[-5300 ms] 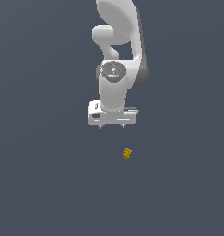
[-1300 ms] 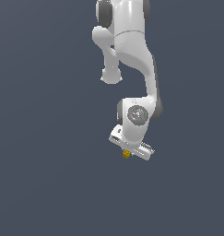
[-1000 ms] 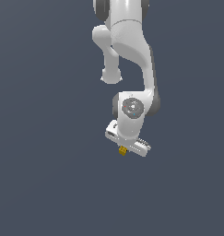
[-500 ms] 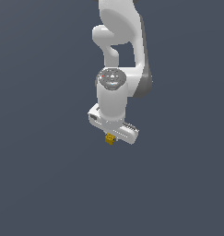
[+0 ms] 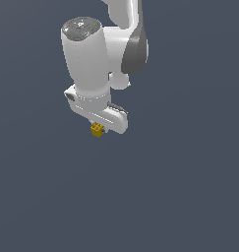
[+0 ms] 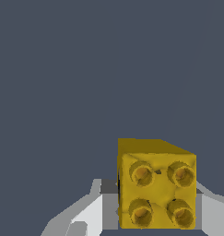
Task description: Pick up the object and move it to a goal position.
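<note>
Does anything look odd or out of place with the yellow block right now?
Nothing stands out. The small yellow studded cube sits squarely between the fingers of the white gripper, its four studs facing the wrist camera. It shows no damage, and nothing else is visible on the plain grey background.

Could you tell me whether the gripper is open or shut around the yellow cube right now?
Shut on it: the yellow cube sits between the fingers of the gripper, poking out just beneath it.

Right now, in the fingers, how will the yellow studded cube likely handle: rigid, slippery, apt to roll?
The yellow cube looks hard and blocky, so probably rigid. Its flat faces make rolling unlikely. Being far smaller than the gripper, it is likely light, though its smooth sides might slip between the fingers.
</note>
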{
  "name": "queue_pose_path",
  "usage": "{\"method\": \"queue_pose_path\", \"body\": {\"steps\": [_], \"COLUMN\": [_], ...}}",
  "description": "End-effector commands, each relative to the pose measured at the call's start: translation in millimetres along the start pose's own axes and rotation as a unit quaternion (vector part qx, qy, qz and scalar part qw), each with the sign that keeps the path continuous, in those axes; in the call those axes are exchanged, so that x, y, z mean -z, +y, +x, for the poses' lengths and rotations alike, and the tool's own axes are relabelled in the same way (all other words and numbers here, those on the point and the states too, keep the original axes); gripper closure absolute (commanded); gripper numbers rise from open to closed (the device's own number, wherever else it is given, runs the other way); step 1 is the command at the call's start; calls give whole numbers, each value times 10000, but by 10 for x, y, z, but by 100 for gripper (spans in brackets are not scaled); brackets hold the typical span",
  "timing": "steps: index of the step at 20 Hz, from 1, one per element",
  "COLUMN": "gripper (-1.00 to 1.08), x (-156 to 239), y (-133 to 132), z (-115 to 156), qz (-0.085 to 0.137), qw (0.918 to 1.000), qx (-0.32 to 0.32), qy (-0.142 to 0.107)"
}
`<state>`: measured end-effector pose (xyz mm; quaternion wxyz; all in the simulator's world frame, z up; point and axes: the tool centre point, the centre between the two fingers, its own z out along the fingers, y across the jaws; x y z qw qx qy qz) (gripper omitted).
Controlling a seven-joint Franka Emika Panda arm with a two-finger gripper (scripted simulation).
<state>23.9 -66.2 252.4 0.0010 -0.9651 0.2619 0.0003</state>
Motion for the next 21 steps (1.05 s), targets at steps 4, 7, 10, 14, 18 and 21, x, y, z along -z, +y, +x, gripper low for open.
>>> {"method": "queue_pose_path", "body": {"steps": [4,7,10,14,18,21], "gripper": [108,108,108,108,108,108], "x": [506,707,853,969,996,978], "y": [319,443,532,600,615,602], "z": [113,168,211,247,263,262], "qz": [-3,-5,-7,-9,-9,-9], "qw": [10000,10000,10000,10000,10000,10000], "qx": [3,4,6,7,7,7], "qy": [1,3,4,5,5,5]}}
